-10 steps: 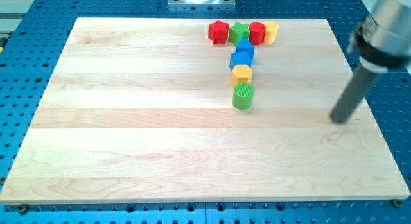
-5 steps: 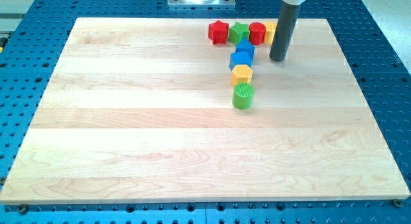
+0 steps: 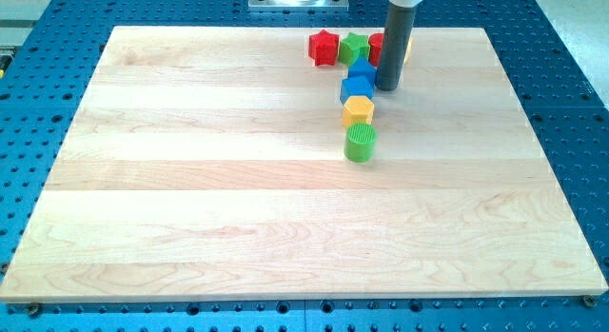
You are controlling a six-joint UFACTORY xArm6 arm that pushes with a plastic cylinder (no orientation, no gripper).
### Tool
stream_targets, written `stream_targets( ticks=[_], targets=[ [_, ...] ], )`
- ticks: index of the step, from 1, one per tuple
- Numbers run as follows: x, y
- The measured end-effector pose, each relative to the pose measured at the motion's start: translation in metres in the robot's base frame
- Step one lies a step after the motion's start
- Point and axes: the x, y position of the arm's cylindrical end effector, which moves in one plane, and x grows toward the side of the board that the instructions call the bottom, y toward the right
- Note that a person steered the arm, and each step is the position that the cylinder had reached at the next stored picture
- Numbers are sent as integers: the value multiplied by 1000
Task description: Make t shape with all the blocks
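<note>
My tip (image 3: 387, 87) leftward, perhaps touching blue block (image 3: 360, 82).

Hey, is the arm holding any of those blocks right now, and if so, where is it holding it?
Nothing is held. The arm ends in a bare rod; my tip rests on the board just to the view's right of the blue blocks, below the red cylinder.

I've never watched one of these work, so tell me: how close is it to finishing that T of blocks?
Nearly there, it seems. The top bar looks laid: red star, green star, red block and yellow block in a row. The stem runs down: two blue blocks, yellow hexagon, green cylinder. My tip sits just right of the blues, likely tidying the junction. Only small nudges appear left.
</note>
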Motion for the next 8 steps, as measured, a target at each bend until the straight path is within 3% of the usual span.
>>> stream_targets(
  ticks=[7,8],
  targets=[
    [-8,-1],
    [23,63]
  ],
)
